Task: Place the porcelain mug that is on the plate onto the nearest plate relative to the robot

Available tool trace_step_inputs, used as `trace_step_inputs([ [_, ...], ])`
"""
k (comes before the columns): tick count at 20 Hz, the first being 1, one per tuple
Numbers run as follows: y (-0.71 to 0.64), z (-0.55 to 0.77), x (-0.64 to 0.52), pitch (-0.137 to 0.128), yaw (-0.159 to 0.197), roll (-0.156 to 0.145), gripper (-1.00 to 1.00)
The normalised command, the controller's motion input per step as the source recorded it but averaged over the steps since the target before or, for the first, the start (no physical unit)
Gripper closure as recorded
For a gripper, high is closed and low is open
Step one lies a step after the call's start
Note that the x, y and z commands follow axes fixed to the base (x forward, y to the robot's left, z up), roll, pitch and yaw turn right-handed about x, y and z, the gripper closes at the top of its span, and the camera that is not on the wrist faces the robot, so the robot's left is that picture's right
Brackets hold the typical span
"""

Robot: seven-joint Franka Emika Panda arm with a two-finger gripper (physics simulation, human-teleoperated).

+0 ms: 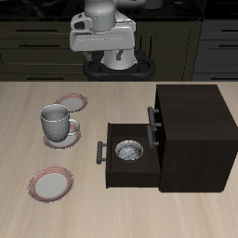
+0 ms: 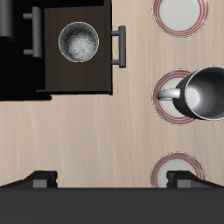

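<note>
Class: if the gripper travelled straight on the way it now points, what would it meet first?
The gripper would probably meet bare table, between the open drawer and the porcelain mug. Its jaws stand wide apart; depth is hard to judge.

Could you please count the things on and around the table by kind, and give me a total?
Plates: 3
Mugs: 1
Bowls: 1
Cabinets: 1
Total: 6
</note>
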Motion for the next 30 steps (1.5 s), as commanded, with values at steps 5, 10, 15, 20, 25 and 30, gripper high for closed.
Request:
trace_step_inputs([
  [5, -0.53, -0.01, 0.1, -0.013, -0.004, -0.078, -1.0],
  [10, -0.5, 0.05, 0.09, -0.017, 0.01, -0.019, -1.0],
  [15, -0.56, 0.05, 0.12, 0.006, -0.011, 0.05, -1.0],
  [20, -0.55, 0.04, 0.07, -0.028, -0.041, 0.006, -1.0],
  [25, -0.66, 0.0, 0.07, -0.01, -0.022, -0.087, -1.0],
  [30, -0.54, -0.03, 0.13, -0.004, 0.029, -0.006, -1.0],
])
